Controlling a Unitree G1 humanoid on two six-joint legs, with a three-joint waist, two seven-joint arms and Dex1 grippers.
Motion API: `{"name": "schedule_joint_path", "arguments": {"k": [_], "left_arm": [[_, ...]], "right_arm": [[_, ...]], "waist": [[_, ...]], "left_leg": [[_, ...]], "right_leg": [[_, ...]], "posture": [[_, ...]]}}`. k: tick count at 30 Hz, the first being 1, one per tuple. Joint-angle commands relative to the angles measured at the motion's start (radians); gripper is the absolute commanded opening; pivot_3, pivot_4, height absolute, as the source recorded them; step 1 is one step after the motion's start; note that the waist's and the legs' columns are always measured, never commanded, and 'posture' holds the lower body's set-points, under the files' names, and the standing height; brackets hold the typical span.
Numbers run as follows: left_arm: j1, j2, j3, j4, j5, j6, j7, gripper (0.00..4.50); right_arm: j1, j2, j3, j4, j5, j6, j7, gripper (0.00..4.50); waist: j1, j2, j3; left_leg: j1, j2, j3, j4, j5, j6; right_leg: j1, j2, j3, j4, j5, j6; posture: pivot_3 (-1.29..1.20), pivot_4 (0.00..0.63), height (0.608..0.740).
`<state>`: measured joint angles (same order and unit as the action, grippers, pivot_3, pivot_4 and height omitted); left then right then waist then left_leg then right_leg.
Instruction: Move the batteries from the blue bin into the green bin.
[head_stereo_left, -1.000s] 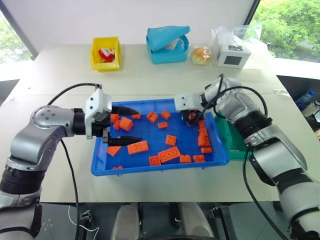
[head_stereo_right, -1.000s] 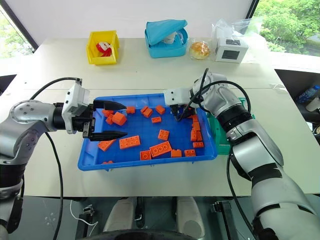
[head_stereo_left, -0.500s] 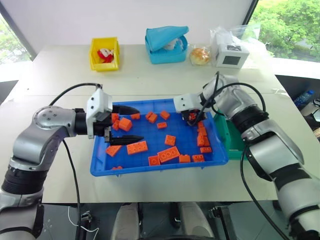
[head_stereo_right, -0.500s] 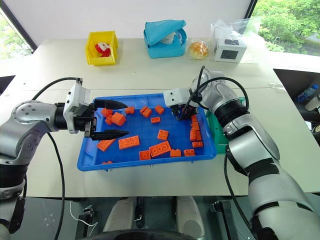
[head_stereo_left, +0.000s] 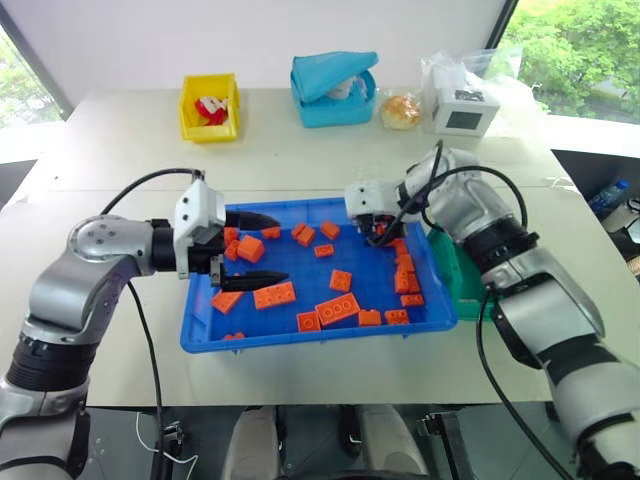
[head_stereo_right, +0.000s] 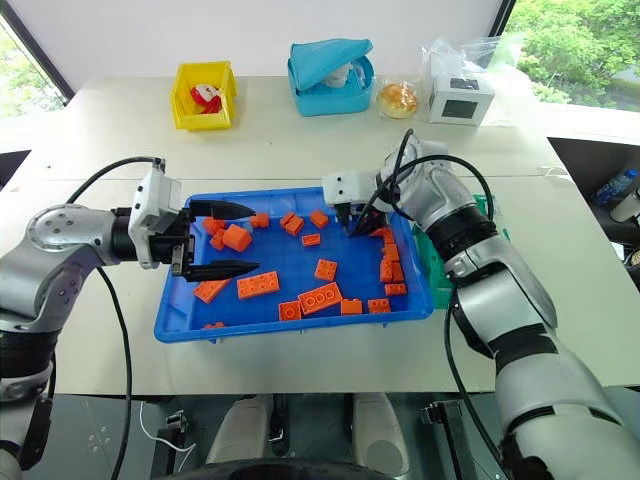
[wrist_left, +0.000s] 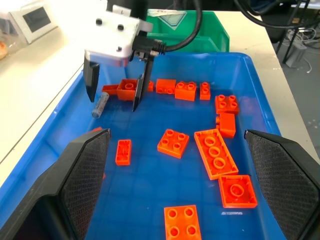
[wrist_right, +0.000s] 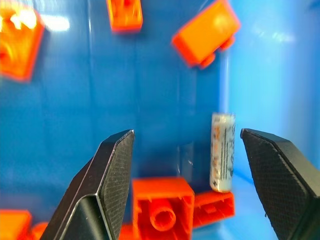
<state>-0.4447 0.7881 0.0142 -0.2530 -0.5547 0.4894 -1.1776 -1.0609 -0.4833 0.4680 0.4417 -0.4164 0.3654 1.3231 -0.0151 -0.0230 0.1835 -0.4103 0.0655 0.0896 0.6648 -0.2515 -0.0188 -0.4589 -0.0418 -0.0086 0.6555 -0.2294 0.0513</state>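
Pale beige tabletop (head_stereo_left: 300, 160) stretches under everything, a seam running across it ahead of my arms, and behind it stands a white wall with windows at both corners giving onto green trees. At the far edge sit a yellow bin (head_stereo_left: 211, 106), a light-blue container (head_stereo_left: 335, 90) with a floppy cover, a bag with something round and golden (head_stereo_left: 402, 110), and a small white box (head_stereo_left: 463, 112) under crumpled clear plastic.

Just before me lies the blue bin (head_stereo_left: 205, 330), scattered with orange bricks (head_stereo_left: 338, 308). My left gripper (head_stereo_left: 258, 250) hangs level over its left end, fingers spread and empty. My right gripper (wrist_left: 114, 92) points down into the far right corner, its fingers parted and holding nothing. A single battery (wrist_right: 222, 151) lies on the tray floor against the far wall, beside one of my right fingers (wrist_left: 90, 84) and touching an orange brick at one end; it is between them. Its printed label is too small to read.

My right forearm covers most of the green bin (head_stereo_left: 462, 280), which stands against the tray's right side; what lies inside I cannot make out. What the yellow bin's red and white contents are I cannot tell.
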Motion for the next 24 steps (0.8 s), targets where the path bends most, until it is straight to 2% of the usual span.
{"name": "schedule_joint_path", "arguments": {"k": [1,5,9,16,21,24], "left_arm": [[-0.014,-0.009,-0.002,0.003,0.002,-0.018,-0.006,4.50],[-0.048,-0.027,-0.030,0.027,0.010,-0.024,-0.023,4.50],[-0.099,-0.044,-0.049,0.063,0.019,-0.032,-0.038,4.50],[-0.116,-0.057,-0.060,0.089,0.030,-0.044,-0.058,4.50],[-0.118,-0.056,-0.061,0.098,0.035,-0.049,-0.069,4.50],[-0.121,-0.055,-0.061,0.102,0.036,-0.050,-0.070,4.50]], "right_arm": [[0.060,0.004,-0.036,-0.211,0.001,0.211,-0.023,3.49],[0.127,0.009,-0.008,-0.286,-0.019,0.320,-0.081,3.49],[0.143,0.014,-0.009,-0.281,-0.035,0.359,-0.176,3.49],[0.191,-0.024,-0.011,-0.372,-0.016,0.366,-0.224,3.49],[0.209,-0.043,-0.011,-0.418,-0.002,0.387,-0.228,1.12],[0.207,-0.045,-0.008,-0.407,0.002,0.378,-0.241,1.12]], "waist": [[0.001,0.000,0.000],[0.001,0.000,0.000],[0.001,0.000,0.000],[-0.001,0.000,0.000],[-0.001,0.000,0.000],[-0.001,0.000,0.000]], "left_leg": [[0.000,0.000,0.000,0.000,0.000,0.000],[0.000,0.000,0.000,0.001,0.000,0.000],[0.000,-0.001,0.001,0.001,0.000,0.000],[0.000,0.000,0.000,0.000,0.000,0.000],[0.000,0.000,0.000,0.000,0.000,0.000],[0.000,0.000,0.000,0.000,0.000,0.000]], "right_leg": [[0.000,0.000,0.000,0.000,0.000,0.000],[0.000,0.000,0.000,0.000,0.000,0.000],[0.000,0.000,0.000,0.000,0.000,0.000],[0.000,0.000,0.000,0.000,0.000,0.000],[0.000,0.000,0.000,0.000,0.000,0.000],[0.000,0.000,0.000,0.000,0.000,0.000]], "posture": [[0.00,0.150,0.736],[0.00,0.150,0.736],[0.00,0.150,0.736],[0.00,0.150,0.736],[0.00,0.150,0.736],[0.00,0.150,0.736]]}}
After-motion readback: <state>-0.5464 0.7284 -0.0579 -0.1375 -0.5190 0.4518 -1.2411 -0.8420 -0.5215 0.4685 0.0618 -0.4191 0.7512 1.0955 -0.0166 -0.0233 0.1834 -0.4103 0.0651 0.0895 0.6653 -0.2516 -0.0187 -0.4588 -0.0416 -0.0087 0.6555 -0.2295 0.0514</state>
